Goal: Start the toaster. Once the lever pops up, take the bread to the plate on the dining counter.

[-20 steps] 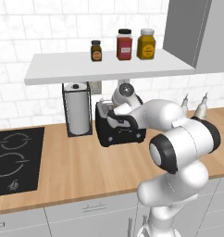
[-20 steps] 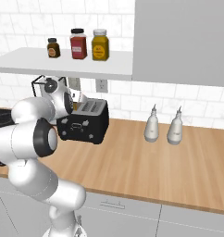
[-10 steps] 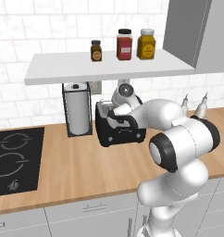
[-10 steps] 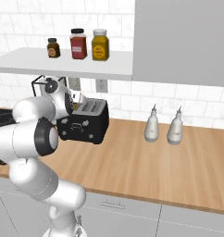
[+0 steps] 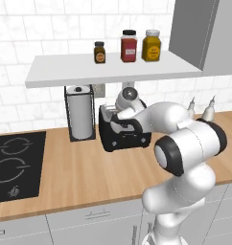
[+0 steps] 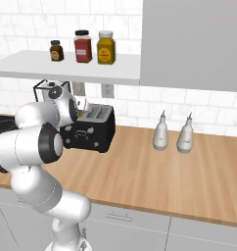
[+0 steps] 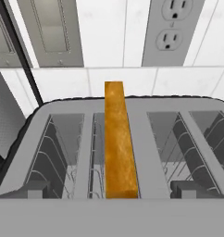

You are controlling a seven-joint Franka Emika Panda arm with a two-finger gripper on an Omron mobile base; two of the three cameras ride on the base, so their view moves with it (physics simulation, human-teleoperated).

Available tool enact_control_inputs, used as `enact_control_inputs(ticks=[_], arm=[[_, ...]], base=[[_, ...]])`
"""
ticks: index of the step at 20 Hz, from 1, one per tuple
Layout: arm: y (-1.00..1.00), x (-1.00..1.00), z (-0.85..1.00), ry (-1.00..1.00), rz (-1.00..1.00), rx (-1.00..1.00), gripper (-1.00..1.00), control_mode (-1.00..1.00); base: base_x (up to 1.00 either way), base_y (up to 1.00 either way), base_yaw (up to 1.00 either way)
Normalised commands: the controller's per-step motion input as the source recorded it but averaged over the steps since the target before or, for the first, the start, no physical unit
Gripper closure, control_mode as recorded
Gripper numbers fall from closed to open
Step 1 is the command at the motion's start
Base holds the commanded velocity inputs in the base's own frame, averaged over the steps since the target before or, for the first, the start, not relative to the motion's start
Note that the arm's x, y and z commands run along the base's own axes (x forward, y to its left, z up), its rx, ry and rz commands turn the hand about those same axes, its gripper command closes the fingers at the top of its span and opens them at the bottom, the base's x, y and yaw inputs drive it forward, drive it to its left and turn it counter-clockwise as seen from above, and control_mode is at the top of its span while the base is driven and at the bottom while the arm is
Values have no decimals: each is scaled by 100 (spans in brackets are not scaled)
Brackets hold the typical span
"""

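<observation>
Little change is seen from a second ago: the gripper (image 5: 119, 116) is kept spread wide above the toaster (image 5: 123, 133). One bread (image 7: 117, 143) slice is held upright in a slot. Three jars (image 5: 129, 46) and two bottles (image 6: 172, 133) are counted.

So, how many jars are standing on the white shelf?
3, in a row above the toaster: a small dark-brown jar at left, a red jar in the middle, a mustard-yellow jar at right.
</observation>
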Motion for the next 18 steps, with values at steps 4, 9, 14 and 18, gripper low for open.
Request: enact_control_inputs(ticks=[4,9,14,18], arm=[[0,13,0,0,0,0,-100,-100],[0,19,0,0,0,0,-100,-100],[0,11,0,0,0,0,-100,-100],[-3,0,-11,4,-1,0,100,-100]], base=[[0,0,0],[0,0,0],[0,0,0],[0,0,0]])
